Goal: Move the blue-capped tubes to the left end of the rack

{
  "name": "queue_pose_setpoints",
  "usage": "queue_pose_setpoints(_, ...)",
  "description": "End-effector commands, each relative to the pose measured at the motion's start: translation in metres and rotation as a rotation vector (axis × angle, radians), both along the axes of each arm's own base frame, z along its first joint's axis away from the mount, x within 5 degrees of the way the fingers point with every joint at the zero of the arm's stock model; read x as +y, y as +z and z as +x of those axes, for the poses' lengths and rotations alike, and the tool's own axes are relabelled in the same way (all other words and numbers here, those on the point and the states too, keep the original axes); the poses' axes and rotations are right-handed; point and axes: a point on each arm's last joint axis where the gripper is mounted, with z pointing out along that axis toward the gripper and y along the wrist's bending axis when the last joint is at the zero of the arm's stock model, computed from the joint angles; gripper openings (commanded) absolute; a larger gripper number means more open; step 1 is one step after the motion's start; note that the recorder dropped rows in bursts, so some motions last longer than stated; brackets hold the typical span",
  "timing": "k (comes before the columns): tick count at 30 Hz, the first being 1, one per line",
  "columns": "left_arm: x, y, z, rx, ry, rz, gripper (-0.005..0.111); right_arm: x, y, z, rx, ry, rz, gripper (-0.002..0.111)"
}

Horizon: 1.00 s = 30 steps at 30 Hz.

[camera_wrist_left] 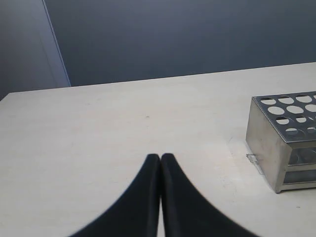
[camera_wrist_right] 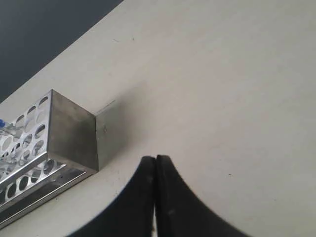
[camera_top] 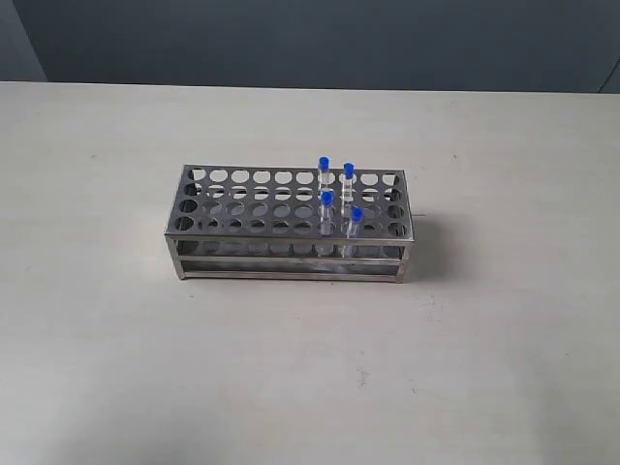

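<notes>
The steel rack (camera_top: 242,208) stands mid-table in the exterior view. Several blue-capped tubes (camera_top: 326,200) stand upright in holes toward its right end, another of them further back (camera_top: 348,171). Neither arm shows in the exterior view. In the left wrist view my left gripper (camera_wrist_left: 160,157) is shut and empty above bare table, with the rack's end (camera_wrist_left: 269,143) off to one side. My right gripper (camera_wrist_right: 155,158) is shut and empty too, close to the rack's other end (camera_wrist_right: 71,136); a blue cap (camera_wrist_right: 2,122) peeks in at the frame edge.
The pale table (camera_top: 116,358) spreads wide on every side of the rack. A dark wall (camera_top: 310,39) runs behind its far edge.
</notes>
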Motion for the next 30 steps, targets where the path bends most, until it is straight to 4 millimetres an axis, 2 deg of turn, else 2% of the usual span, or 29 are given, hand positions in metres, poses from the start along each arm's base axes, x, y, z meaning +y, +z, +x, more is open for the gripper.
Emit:
queue_pose_setpoints(1,0.000,0.002,0.000,-0.011,-0.004,0.001,0.001,-0.001,0.001,0.000,-0.009,-0.003,-0.005,-0.001)
queue_pose_setpoints(8,0.000,0.002,0.000,-0.011,-0.004,0.001,0.001,-0.001,0.001,0.000,-0.011,-0.003,-0.005,-0.001)
queue_pose_setpoints(10,0.000,0.002,0.000,-0.011,-0.004,0.001,0.001,0.000,0.005,0.002,-0.062,-0.007,0.006,-0.001)
queue_pose_setpoints(12,0.000,0.002,0.000,-0.011,-0.004,0.001,0.001,0.000,0.019,0.007,-0.221,-0.018,0.040,-0.001)
queue_pose_setpoints(15,0.000,0.002,0.000,-0.011,-0.004,0.001,0.001,-0.003,0.052,0.011,-0.569,-0.073,0.173,-0.001)
queue_pose_setpoints(18,0.000,0.002,0.000,-0.011,-0.004,0.001,0.001,-0.010,0.081,0.004,-0.889,-0.128,0.266,-0.001)
queue_pose_setpoints(19,0.000,0.002,0.000,-0.011,-0.004,0.001,0.001,-0.011,0.085,0.002,-0.941,-0.124,0.265,-0.001)
queue_pose_setpoints(25,0.000,0.002,0.000,-0.011,-0.004,0.001,0.001,-0.009,0.085,0.001,-0.947,-0.100,0.237,-0.001)
queue_pose_setpoints(30,0.000,0.002,0.000,-0.011,-0.004,0.001,0.001,-0.011,0.078,0.005,-0.851,-0.141,0.267,-0.001)
